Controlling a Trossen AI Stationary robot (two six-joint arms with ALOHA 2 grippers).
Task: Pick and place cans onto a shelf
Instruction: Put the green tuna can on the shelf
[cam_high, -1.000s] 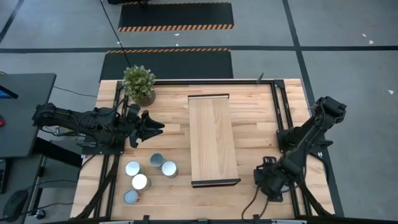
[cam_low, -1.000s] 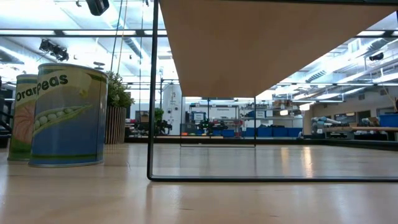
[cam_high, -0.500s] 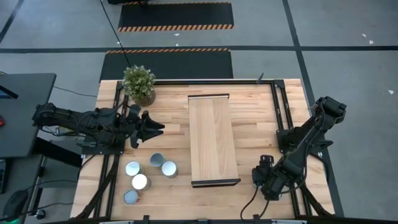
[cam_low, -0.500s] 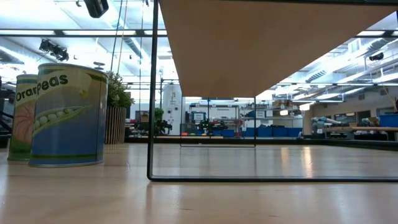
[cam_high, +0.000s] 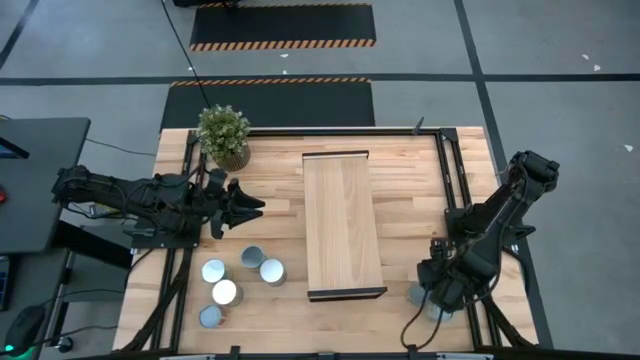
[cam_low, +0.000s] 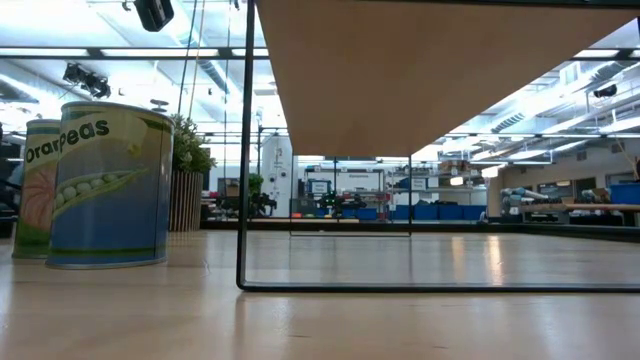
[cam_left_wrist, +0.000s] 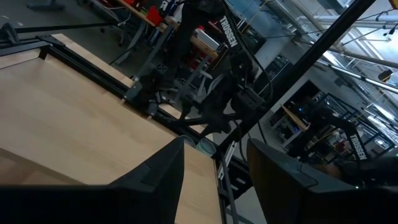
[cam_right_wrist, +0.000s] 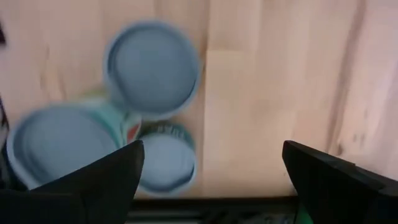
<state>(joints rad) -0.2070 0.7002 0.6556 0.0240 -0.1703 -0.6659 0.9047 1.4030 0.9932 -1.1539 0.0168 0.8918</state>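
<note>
Silvery cans (cam_right_wrist: 152, 67) stand clustered directly beneath the right tool (cam_right_wrist: 211, 165), its fingers spread wide and empty, just right of the shelf's (cam_high: 343, 222) near end. Five more cans (cam_high: 241, 275) stand left of that shelf, nearer the left tool (cam_high: 248, 203), also open. One label (cam_low: 108, 185) reads "Peas".

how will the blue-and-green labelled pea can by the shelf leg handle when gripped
The blue-and-green labelled pea can looks rigid, so probably won't crush. Standing upright on the wooden tabletop, it seems stable. Its glossy label may be slippery, and tipped over it would likely roll.
</note>
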